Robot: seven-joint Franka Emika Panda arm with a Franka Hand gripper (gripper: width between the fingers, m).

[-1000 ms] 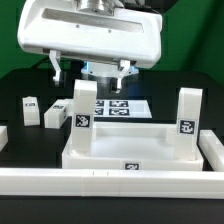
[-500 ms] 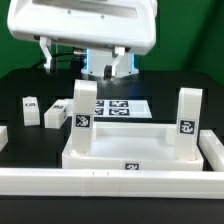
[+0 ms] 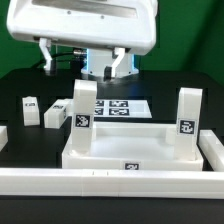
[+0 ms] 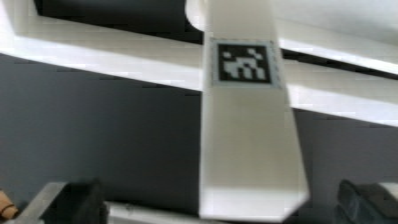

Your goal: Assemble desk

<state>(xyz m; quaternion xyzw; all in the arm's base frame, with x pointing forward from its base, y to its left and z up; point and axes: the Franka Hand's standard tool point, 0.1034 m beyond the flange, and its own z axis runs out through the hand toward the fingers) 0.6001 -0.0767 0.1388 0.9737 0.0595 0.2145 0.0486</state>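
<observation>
The arm's white housing [image 3: 85,25] fills the top of the exterior view, cut off by the frame. Below it the black table [image 3: 25,85] shows bare room along its far edge and toward the exterior view's left.

The tabletop [image 3: 130,150] lies open side up near the table's front edge. Just beside it run a long front rail [image 3: 110,182] and a side rail [image 3: 212,150] at the exterior view's right. The marker board [image 3: 118,106] lies flat behind the tabletop, partly hidden.

One leg [image 3: 84,112] stands upright at the tabletop's front corner toward the exterior view's left. A second leg [image 3: 188,120] stands at the front corner toward its right. Two loose legs [image 3: 31,108] [image 3: 55,115] rest on the table off to the exterior view's left, apart from the tabletop. A white piece at that view's left edge is cut off and hard to identify.

The gripper [image 3: 83,62] hangs above the first leg with its jaws wide apart and nothing held. In the wrist view a leg [image 4: 246,130] rises between the dark fingers [image 4: 71,200] without touching them.

Each leg and the tabletop's front wall carry a black-and-white square tag [image 4: 244,62]. No writing can be read.
</observation>
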